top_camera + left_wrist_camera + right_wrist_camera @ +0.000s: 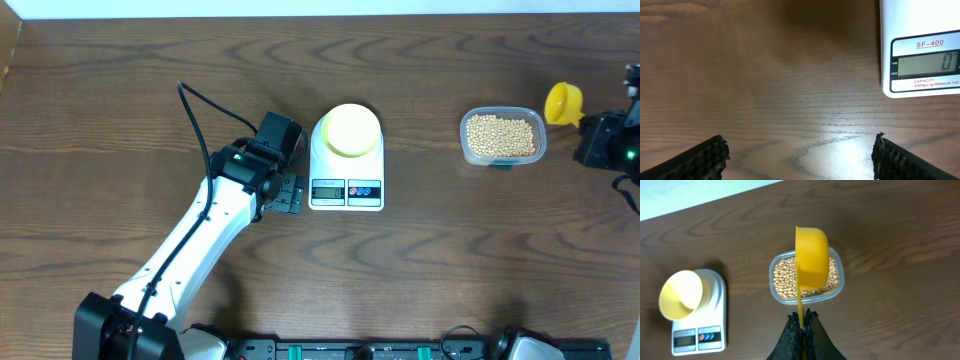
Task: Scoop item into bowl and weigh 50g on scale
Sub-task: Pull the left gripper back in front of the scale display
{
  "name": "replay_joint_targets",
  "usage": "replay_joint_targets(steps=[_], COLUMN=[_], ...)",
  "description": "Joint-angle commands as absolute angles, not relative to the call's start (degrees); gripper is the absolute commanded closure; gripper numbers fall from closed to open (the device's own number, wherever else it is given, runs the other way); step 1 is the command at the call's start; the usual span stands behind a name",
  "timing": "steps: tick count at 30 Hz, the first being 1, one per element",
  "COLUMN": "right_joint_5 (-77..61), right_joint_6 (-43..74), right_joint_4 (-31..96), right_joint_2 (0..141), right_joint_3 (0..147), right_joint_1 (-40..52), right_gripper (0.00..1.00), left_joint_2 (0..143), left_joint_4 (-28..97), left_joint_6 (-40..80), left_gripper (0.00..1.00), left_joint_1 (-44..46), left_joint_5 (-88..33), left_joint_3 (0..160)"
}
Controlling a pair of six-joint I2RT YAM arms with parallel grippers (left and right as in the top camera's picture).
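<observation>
The scoop [563,103] is pinched in the closed right hand [801,317], just beside the beans [503,135]; the bowl [351,130] on the scale [345,192] lies farther left in the frame. The left hand [800,150] is opened wide, empty.

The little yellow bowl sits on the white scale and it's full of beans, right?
Not quite. The bowl does sit on the scale, but it is empty; the right wrist view shows the beans are in the clear tub.

Dark wood-grain table [110,110], pale strip [300,7] beyond its far edge
</observation>
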State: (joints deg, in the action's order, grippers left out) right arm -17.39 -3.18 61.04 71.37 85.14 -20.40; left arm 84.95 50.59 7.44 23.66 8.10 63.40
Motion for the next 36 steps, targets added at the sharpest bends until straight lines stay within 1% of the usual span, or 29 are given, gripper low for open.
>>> replay_joint_targets(steps=[1,9,15,21,25,30,33,36], right_joint_5=[-16.7,-18.5,-20.7,-27.7,-31.1,-31.2,-31.2,-31.0], right_joint_6=[-3.3,-3.3,-3.9,-3.9,0.5,5.2,5.6,5.5], right_joint_4=[61.1,62.0,59.3,57.0,57.3,59.5,61.8,62.7], right_joint_2=[71.7,71.7,71.8,71.8,71.8,71.8,71.8,71.8], right_joint_3=[85.8,85.8,85.8,85.8,85.8,85.8,85.8,85.8], right_joint_1=[-20.9,-20.9,-20.9,-20.9,-20.9,-20.9,-20.9,-20.9], right_gripper=[0.99,0.99,0.99,0.99,0.99,0.99,0.99,0.99], left_joint_2=[84.2,84.2,84.2,84.2,84.2,84.1,84.1,84.1], left_joint_4=[50.7,50.2,49.6,49.6,48.6,50.1,48.8,48.3], left_joint_6=[7.1,7.1,7.1,7.2,9.2,9.8,6.1,5.6], left_gripper=[0.06,0.06,0.06,0.06,0.06,0.06,0.06,0.06], left_joint_1=[23.4,23.4,23.4,23.4,23.4,23.4,23.4,23.4], left_joint_5=[9.6,9.7,9.7,9.6,9.3,-1.4,-11.1,-13.0], left_joint_3=[63.6,63.6,63.6,63.5,63.6,63.6,63.6,63.6])
